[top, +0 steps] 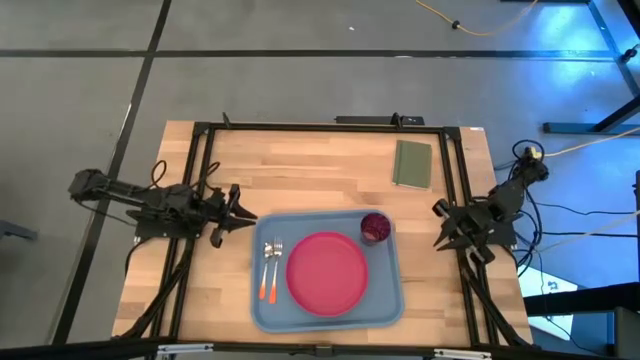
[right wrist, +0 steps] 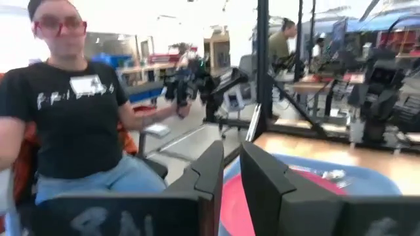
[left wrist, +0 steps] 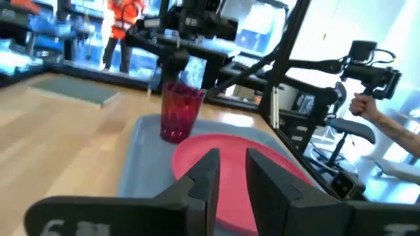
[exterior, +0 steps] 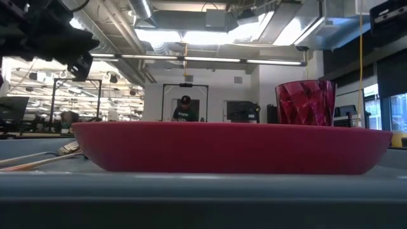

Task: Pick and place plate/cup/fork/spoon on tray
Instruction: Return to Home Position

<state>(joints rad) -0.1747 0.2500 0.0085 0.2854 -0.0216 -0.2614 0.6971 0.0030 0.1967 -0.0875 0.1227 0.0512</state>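
Note:
The light blue tray lies at the table's near middle. On it rests the pink-red plate, flat on its base; it also shows in the low view. The dark red cup stands upright in the tray's far right corner. The fork and the spoon lie side by side at the tray's left end, orange tips toward the near edge. My left gripper hovers just left of the tray, part open and empty. My right gripper hovers right of the tray, open and empty.
A small green pad lies at the table's far right. A black frame runs around the table top. A person in a black shirt sits beyond the table's near side, holding a hand controller.

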